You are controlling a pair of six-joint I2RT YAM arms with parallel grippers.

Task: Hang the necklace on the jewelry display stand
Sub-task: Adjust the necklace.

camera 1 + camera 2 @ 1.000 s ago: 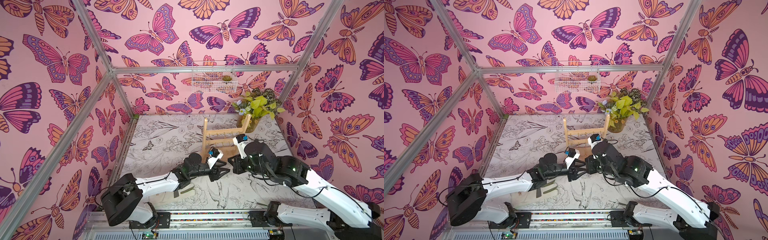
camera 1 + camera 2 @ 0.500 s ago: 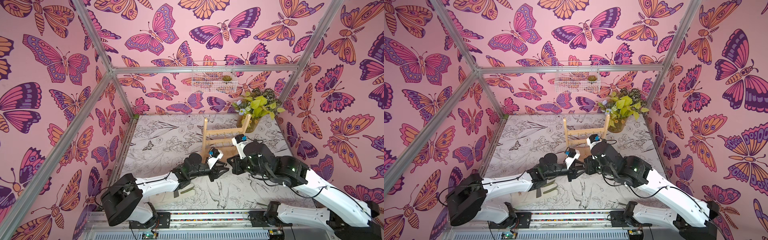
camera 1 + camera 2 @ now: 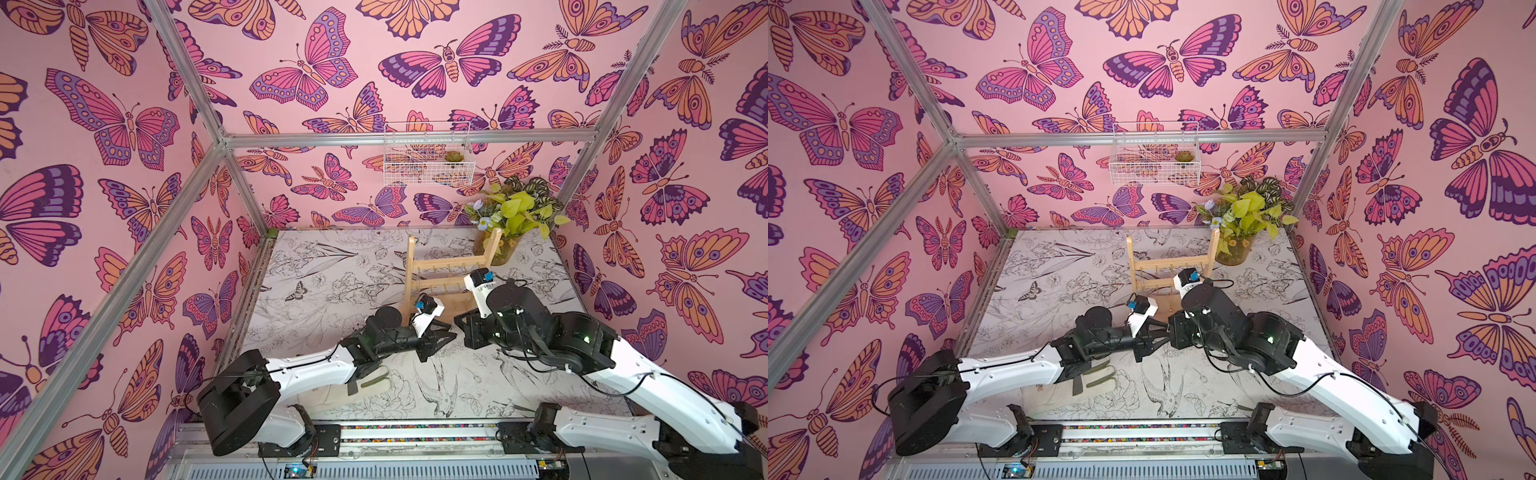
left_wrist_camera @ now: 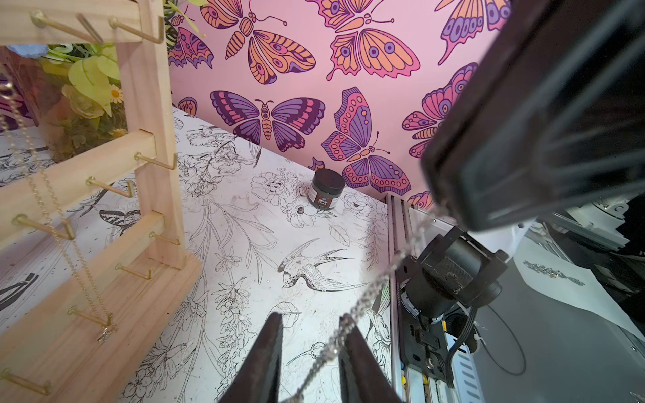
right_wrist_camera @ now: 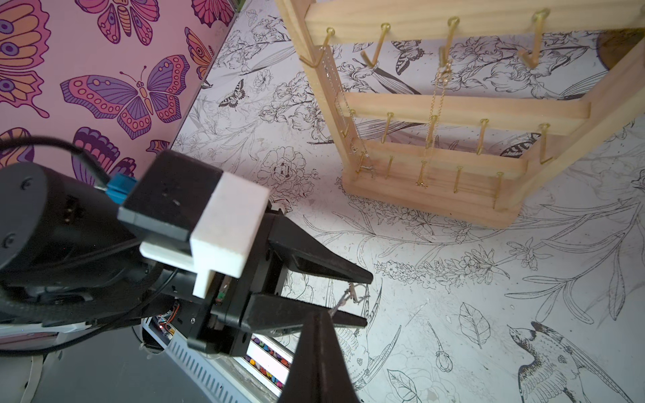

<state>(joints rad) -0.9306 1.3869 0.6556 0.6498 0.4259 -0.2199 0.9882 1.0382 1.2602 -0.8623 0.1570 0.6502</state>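
Necklace (image 4: 363, 300), a silver chain, is held stretched above the table (image 3: 332, 266), on the near side of the jewelry display stand (image 3: 451, 266) and apart from it. It is clamped in the closed fingers of the right gripper (image 5: 321, 321). The chain is passed between the parted fingers (image 4: 354, 352) of the left gripper (image 4: 310, 321); one finger is touched, no clamp seen. Stand is set upright on the table, right of centre. A gold necklace (image 5: 436, 104) is hung from a top-crossbar hook, and a second silver chain (image 5: 331, 87) beside one upright.

Containers:
- White wire basket (image 3: 426, 166) is mounted on the back wall, with a small succulent (image 3: 453, 156) inside.
- Plant pot (image 3: 500, 253) is placed just behind the stand, filled with yellow-green leaves and pale blue flowers.
- Small black-lidded jar (image 4: 326, 188) is seen by the wall, contents not visible.

Both arms are crowded just in front of the stand base.
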